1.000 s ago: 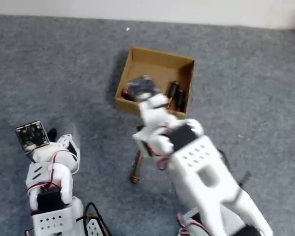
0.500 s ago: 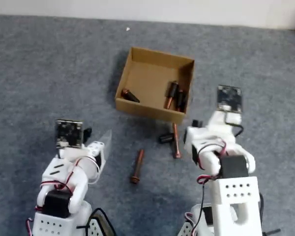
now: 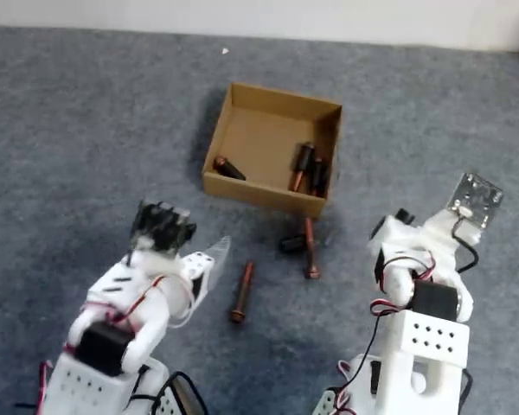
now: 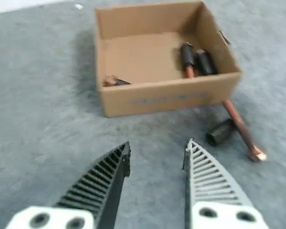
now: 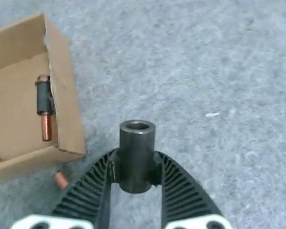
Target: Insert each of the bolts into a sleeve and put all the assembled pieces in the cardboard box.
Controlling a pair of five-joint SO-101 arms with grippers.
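**Operator:** What is the state of the right end effector [image 5: 135, 161]?

**Technician:** It is clamped on a dark sleeve [image 5: 137, 138]. The sleeve stands upright between the jaws, with its open bore turned up toward the wrist camera. That attitude probably keeps the bore free to take a bolt. In the high view the right arm sits at the lower right of the frame, well apart from the cardboard box [image 3: 242, 192].

**Operator:** And the left end effector [image 4: 157, 145]?

**Technician:** Its jaws stand wide with nothing between them. It hangs over the grey surface [image 3: 86, 112] and faces the box's near wall with the loose parts ahead of it. This is presumably a ready position for collecting a bolt.

**Operator:** Where are the task parts?

**Technician:** The box lies at the upper centre of the high view.
- Two assembled pieces [image 3: 307, 169] rest against its right wall.
- A third piece [image 3: 226, 167] lies in its lower-left corner.
- A lone bolt [image 3: 241, 292] lies on the surface near the frame's centre, below the box.
- A second bolt [image 3: 310, 249] lies just beside a loose sleeve [image 3: 291, 244], close to the box's near wall.

**Operator:** What is the progress?

**Technician:** Partial, by estimate, because two bolts are not yet sleeved. The lone bolt is nearest the left end effector and is the probable mate for the held sleeve.
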